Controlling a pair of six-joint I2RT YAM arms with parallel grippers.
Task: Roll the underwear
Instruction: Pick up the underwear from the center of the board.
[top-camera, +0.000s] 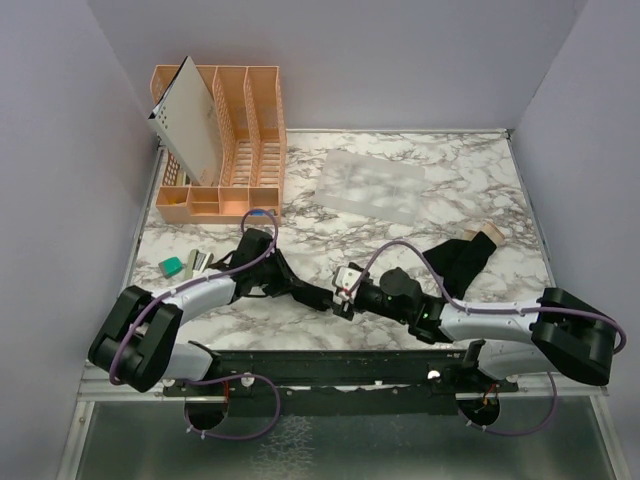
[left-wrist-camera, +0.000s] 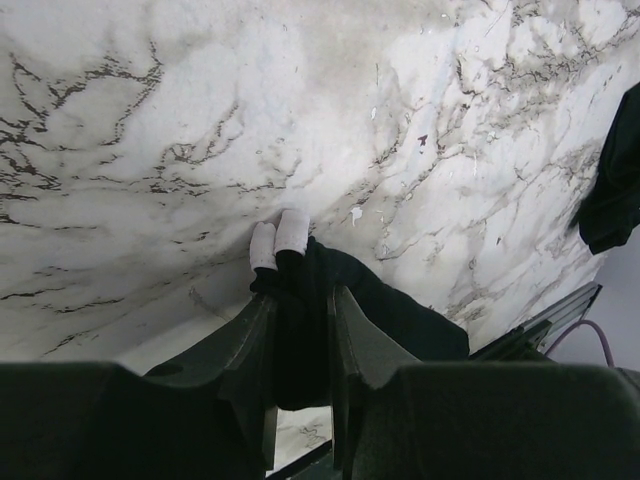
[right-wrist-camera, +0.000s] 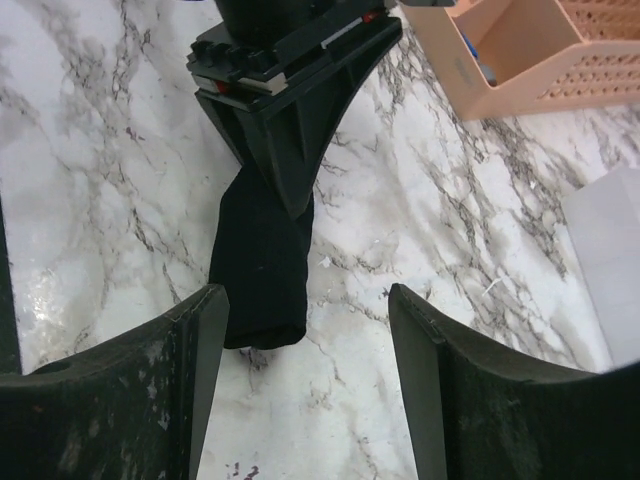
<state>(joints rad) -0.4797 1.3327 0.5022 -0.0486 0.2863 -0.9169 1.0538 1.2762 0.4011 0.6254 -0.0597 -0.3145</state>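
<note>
A folded black underwear (left-wrist-camera: 300, 330) with two white tags (left-wrist-camera: 280, 237) sits between the jaws of my left gripper (left-wrist-camera: 303, 300), which is shut on it. In the right wrist view the same bundle (right-wrist-camera: 262, 270) hangs from the left gripper (right-wrist-camera: 285, 150) down to the marble. My right gripper (right-wrist-camera: 308, 300) faces it, open, and its left finger (right-wrist-camera: 205, 340) is just beside the bundle's end. From above, the two grippers (top-camera: 330, 296) (top-camera: 355, 290) meet at the table's near centre. A second black underwear (top-camera: 462, 258) with a tan band (top-camera: 487, 236) lies flat at the right.
A peach organizer rack (top-camera: 230, 150) holding a grey perforated panel (top-camera: 190, 115) stands at the back left. A translucent plastic sheet (top-camera: 372, 185) lies at the back centre. A small green item (top-camera: 173, 265) rests near the left arm. The table's front rail (top-camera: 330, 362) runs below the grippers.
</note>
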